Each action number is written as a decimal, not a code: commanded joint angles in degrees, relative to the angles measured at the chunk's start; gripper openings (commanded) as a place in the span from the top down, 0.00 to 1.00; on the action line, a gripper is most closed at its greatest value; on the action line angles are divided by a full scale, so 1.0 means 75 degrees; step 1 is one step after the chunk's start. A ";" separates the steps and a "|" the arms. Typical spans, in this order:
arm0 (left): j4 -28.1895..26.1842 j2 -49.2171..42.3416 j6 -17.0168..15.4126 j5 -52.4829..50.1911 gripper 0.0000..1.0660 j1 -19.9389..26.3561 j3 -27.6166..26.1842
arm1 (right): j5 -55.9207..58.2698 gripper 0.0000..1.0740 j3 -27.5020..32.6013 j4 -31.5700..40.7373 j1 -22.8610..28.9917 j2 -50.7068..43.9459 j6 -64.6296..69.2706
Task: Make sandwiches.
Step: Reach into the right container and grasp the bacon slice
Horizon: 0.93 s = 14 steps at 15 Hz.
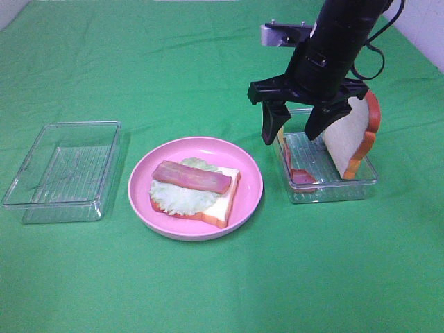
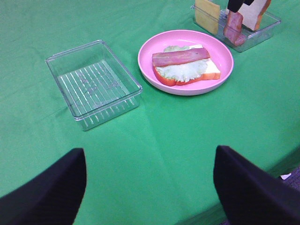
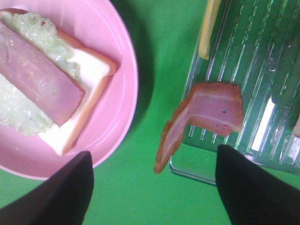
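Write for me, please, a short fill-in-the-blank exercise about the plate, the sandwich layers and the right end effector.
1. The round plate is ____ in colour.
2. On it, the top layer is a strip of ____, lying on lettuce.
3. The right end effector hovers over a clear box with its jaws ____.
Missing words: pink; bacon; open.

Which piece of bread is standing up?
The bread slice in the clear box on the right stands on edge; the other slice lies flat on the pink plate under lettuce.
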 commanded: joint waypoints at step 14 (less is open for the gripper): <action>-0.0061 -0.0153 0.0000 -0.0092 0.32 -0.0008 0.0046 | -0.0191 1.00 -0.0214 -0.0397 -0.0008 0.0833 0.0031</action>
